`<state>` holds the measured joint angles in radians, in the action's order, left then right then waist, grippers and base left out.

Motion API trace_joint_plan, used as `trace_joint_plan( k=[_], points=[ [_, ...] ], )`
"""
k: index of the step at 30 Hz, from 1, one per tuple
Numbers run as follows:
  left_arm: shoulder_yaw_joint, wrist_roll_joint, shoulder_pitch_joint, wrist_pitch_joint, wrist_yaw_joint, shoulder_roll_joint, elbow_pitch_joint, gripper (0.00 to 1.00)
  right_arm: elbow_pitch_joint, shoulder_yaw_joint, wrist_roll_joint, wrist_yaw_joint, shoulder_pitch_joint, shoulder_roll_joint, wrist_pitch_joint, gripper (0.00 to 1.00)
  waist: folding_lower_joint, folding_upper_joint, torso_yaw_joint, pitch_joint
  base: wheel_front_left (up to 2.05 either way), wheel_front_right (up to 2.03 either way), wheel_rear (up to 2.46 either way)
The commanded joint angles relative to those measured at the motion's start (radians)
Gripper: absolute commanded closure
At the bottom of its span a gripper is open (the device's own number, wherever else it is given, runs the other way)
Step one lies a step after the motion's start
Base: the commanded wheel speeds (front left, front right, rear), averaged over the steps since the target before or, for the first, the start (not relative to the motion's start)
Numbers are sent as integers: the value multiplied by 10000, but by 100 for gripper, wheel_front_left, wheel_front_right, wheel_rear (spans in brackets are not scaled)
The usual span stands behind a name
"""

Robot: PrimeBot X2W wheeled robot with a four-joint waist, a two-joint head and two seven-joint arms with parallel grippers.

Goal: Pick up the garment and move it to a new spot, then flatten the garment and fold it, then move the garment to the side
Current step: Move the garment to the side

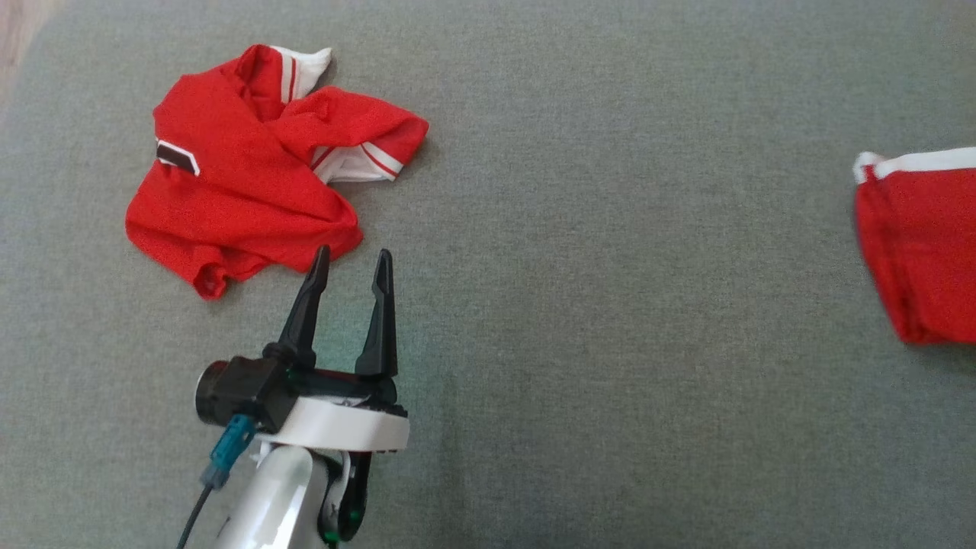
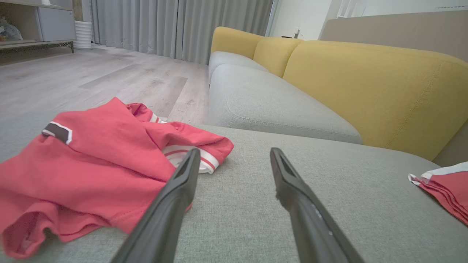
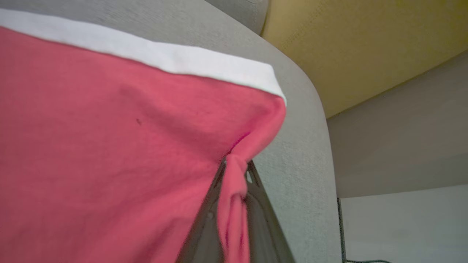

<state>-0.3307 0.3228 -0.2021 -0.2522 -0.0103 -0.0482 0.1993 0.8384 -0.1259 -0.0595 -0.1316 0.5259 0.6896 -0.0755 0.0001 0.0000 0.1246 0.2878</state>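
A crumpled red garment [image 1: 244, 175] with white striped cuffs and a dark label lies at the far left of the grey cushion [image 1: 610, 343]. My left gripper [image 1: 352, 255] stands open just short of its near right edge, with nothing between the fingers. In the left wrist view the same garment [image 2: 98, 164] lies ahead and to the left of that gripper [image 2: 234, 153]. A second red garment [image 1: 923, 244] with a white band sits at the right edge. In the right wrist view my right gripper [image 3: 236, 166] is shut on a pinched fold of this red cloth [image 3: 109, 146].
The grey cushion is part of a sofa with a yellow backrest [image 2: 365, 84]. Wooden floor [image 2: 91, 76], grey curtains [image 2: 175, 25] and a low cabinet [image 2: 36, 25] lie beyond the cushion's far edge. Bare fabric stretches between the two garments.
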Motion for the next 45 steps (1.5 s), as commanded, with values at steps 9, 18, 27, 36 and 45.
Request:
trace_joint_plan(
  k=[9,18,27,36,45],
  points=[
    [314,-150,-427,-95,-66,-20,-325,0,-210,1288,888,9,256,500,-42,100,-1,0,-27,243,0,0,0],
    [314,-219,-447,-95,-111,-20,-227,0,-845,1988,1459,9,86,124,-107,4,-1,0,-87,229,0,0,0],
    [468,-285,-356,-95,-138,-20,-121,0,-1707,2771,2031,9,-284,-550,-291,0,-1,0,-183,-289,0,0,0],
    [1071,-352,146,-95,-140,-20,-133,0,-3595,2739,1959,9,-316,-2136,-191,0,-1,0,-396,-1543,0,0,0],
    [1317,-289,883,-95,-153,-20,-189,0,-6095,2751,863,9,-1347,-4979,815,0,-1,0,-424,-2646,0,0,0]
  ],
)
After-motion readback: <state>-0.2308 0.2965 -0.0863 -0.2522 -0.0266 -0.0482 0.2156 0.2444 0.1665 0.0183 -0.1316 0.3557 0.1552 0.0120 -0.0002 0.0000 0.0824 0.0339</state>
